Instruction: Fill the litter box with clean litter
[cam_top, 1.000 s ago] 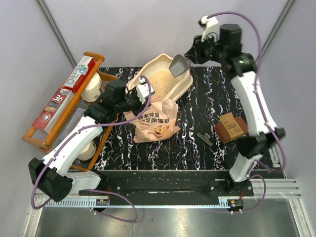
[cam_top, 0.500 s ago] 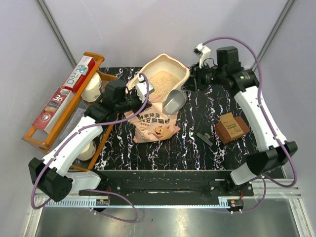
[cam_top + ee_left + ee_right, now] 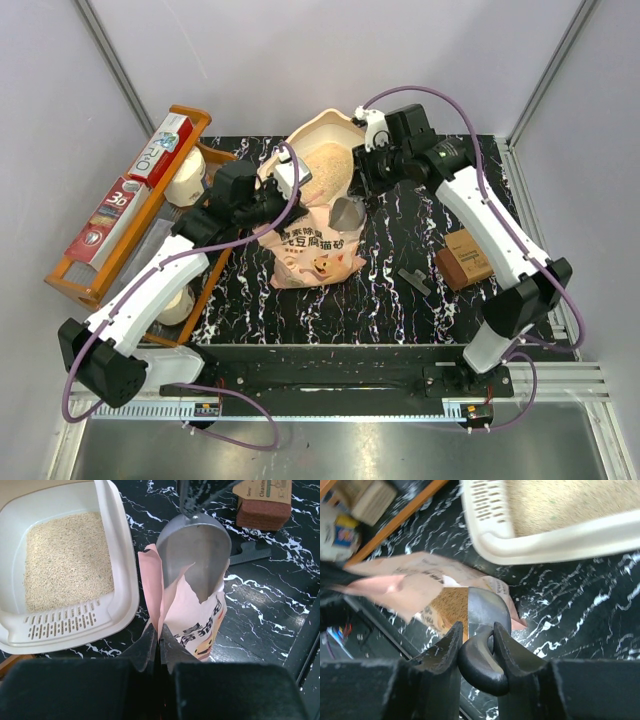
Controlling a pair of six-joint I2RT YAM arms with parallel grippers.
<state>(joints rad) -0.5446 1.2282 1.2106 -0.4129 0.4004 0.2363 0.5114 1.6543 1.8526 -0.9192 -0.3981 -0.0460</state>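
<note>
Right gripper (image 3: 476, 632) clamped on scoop (image 3: 197, 550) handle; scoop lip hidden inside bag (image 3: 195, 622); left gripper (image 3: 159, 642) pinching rim.

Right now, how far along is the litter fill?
Done: a layer of clean litter lies in the litter box. In hand: the left gripper pinches the pink bag open; the right gripper holds the grey scoop, dipped into the bag's mouth. Left: likely more scoops; the layer looks shallow.
</note>
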